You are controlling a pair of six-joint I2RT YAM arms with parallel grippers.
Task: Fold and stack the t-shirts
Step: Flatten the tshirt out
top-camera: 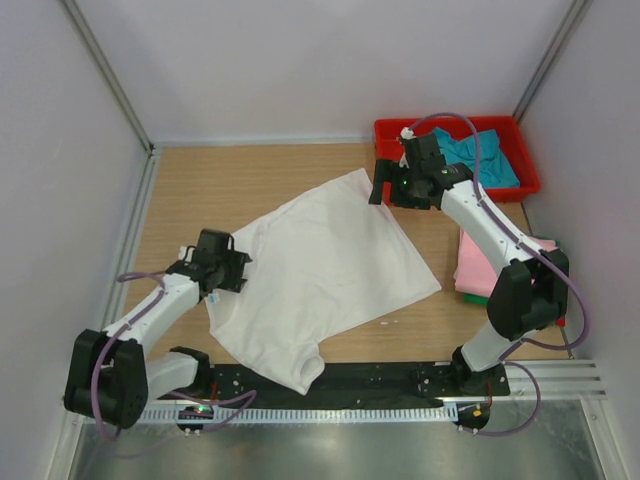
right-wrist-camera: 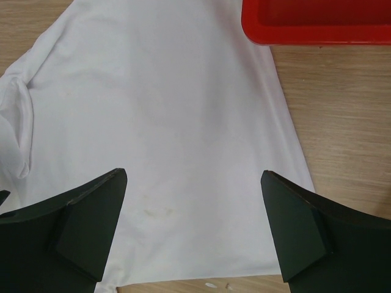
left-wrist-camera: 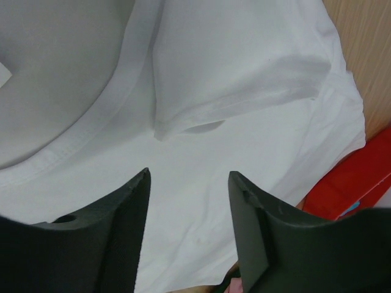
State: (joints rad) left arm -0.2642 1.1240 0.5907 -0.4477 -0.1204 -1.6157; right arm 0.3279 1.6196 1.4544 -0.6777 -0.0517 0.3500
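Observation:
A white t-shirt (top-camera: 320, 270) lies spread flat across the middle of the wooden table, with its collar and a sleeve toward the left. My left gripper (top-camera: 238, 266) hangs over its left edge near the collar (left-wrist-camera: 91, 116). Its fingers stand apart, with white cloth (left-wrist-camera: 244, 91) showing between them (left-wrist-camera: 189, 174). My right gripper (top-camera: 380, 190) is open wide over the shirt's far corner (right-wrist-camera: 171, 110), with nothing between its fingers (right-wrist-camera: 194, 174). A teal t-shirt (top-camera: 490, 155) lies crumpled in the red tray. A folded pink t-shirt (top-camera: 480, 265) rests at the right, a green edge (top-camera: 470, 298) showing under it.
The red plastic tray (top-camera: 530, 186) stands at the back right, just beyond the right gripper; its rim (right-wrist-camera: 317, 33) nearly touches the white shirt's corner. Grey walls close in the table on three sides. Bare wood (top-camera: 230, 180) shows at the back left.

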